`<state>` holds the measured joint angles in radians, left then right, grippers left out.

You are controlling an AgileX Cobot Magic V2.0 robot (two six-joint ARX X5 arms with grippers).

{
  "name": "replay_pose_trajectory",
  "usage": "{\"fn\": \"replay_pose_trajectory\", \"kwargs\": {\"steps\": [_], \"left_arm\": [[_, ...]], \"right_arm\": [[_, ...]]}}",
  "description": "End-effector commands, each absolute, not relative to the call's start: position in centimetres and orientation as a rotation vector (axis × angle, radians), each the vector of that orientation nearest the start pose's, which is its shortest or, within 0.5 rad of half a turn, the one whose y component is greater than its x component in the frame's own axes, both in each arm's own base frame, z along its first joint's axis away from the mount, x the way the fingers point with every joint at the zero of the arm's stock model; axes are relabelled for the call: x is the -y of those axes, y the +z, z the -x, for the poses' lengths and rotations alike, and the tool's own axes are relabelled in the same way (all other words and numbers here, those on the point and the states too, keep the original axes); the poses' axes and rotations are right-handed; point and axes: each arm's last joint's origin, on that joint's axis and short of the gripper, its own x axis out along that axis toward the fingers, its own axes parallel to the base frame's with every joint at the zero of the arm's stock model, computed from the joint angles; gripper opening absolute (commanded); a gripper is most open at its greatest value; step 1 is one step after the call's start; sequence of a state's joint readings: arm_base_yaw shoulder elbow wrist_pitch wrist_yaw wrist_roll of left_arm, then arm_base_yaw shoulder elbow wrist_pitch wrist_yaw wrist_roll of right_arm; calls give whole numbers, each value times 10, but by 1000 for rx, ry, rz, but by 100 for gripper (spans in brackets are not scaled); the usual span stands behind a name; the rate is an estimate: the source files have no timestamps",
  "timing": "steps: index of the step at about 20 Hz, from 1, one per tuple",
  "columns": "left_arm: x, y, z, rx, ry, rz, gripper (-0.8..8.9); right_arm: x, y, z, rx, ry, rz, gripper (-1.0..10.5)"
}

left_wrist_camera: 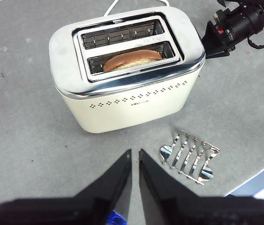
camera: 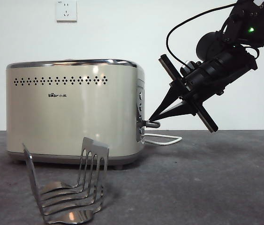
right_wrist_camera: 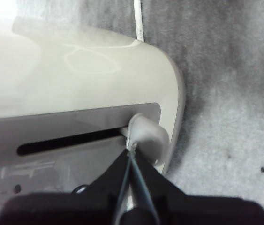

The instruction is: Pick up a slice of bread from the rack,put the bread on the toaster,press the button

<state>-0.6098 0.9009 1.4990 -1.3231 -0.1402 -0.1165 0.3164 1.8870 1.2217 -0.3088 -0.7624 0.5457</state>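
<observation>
Grey, rough-textured tabletop (camera: 216, 178) backed by a plain white wall, with a white wall socket (camera: 66, 10) above the toaster, forms the setting in the front view. That view shows the toaster (camera: 73, 110) side-on, its dotted row legible and a small logo reading "Bear" followed by two characters too small to read; no bread is visible from this level. The rack (camera: 71, 192) stands in front of the toaster, nearer the camera, with nothing in its slots. The right gripper (camera: 151, 119) comes down from the upper right, its jaws brought together to a point that rests on the button (camera: 152, 124) at the grey end panel, and a white cable (camera: 164, 139) lies on the table behind. The left wrist view, from above, supplies what the front view lacks: the slice of bread (left_wrist_camera: 132, 59) sits sunk in the toaster's slot on the logo side, only its domed brown crust showing, while the other slot holds nothing. The left gripper (left_wrist_camera: 135, 157) hangs well clear above the table, its jaws nearly together with a narrow gap and nothing between them; the rack lies just beside the toaster's dotted face. The right arm shows at the toaster's far end. The right wrist view is close and somewhat blurred: the jaws meet at their tips directly against the button, which projects from a dark slot (right_wrist_camera: 71, 140) in the end panel, at one end of that slot.
</observation>
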Motion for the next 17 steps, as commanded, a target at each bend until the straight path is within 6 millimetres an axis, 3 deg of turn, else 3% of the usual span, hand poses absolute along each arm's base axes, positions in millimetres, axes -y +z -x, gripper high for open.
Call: {"fn": "replay_pose_trajectory", "kwargs": {"steps": [1,9,17], "left_arm": [[52,435,-81,-698,-411,-154,26],[52,435,-81,-694,-418,-171,26],[52,435,-81,-694,-418,-171,26]], "right_arm": [[-136,144,-351,-1362,570,-659,-7],[-135,174,-350,-1264,585,-648,-6],[-130,237,-336,-1047,691,-608,-6]]}}
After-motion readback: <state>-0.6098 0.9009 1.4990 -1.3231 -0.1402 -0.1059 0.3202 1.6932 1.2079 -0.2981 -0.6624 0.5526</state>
